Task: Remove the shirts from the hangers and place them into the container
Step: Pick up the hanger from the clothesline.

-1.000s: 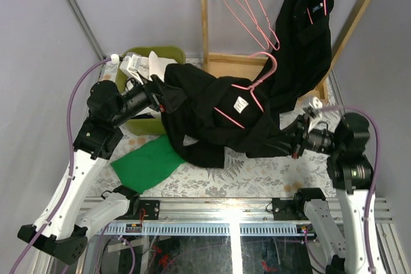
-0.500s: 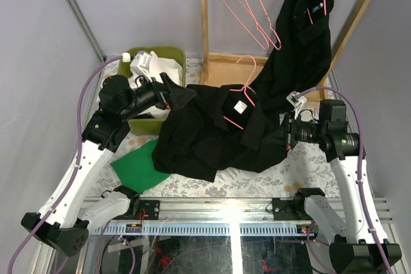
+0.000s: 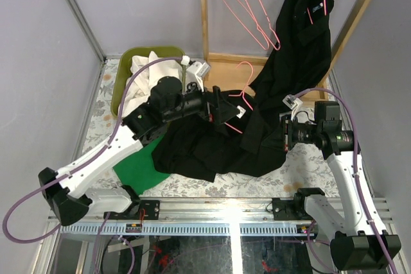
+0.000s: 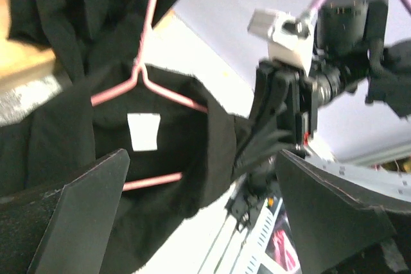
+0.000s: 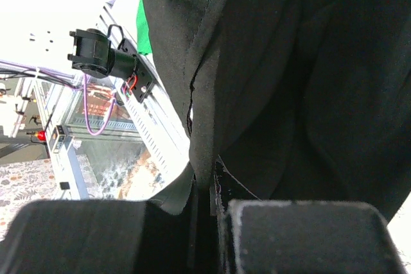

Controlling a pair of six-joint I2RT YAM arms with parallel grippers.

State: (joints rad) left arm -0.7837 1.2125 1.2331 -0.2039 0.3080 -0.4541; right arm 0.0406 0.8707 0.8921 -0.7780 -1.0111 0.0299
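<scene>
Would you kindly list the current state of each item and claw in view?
left claw, open, holding nothing.
right claw, shut on the near black shirt.
near black shirt, held partly up off the table, pink hanger inside.
far black shirt, hanging on the upper hanger.
white shirt, in the container.
spare hangers, empty on the rack.

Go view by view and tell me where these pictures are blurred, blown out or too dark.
Top external: sharp, evenly lit, though the near black shirt shows few folds. Left wrist: soft throughout, the pink hanger smeared, the left fingers dark blurred wedges. Right wrist: upper left blown out white, the right fingers out of focus.
</scene>
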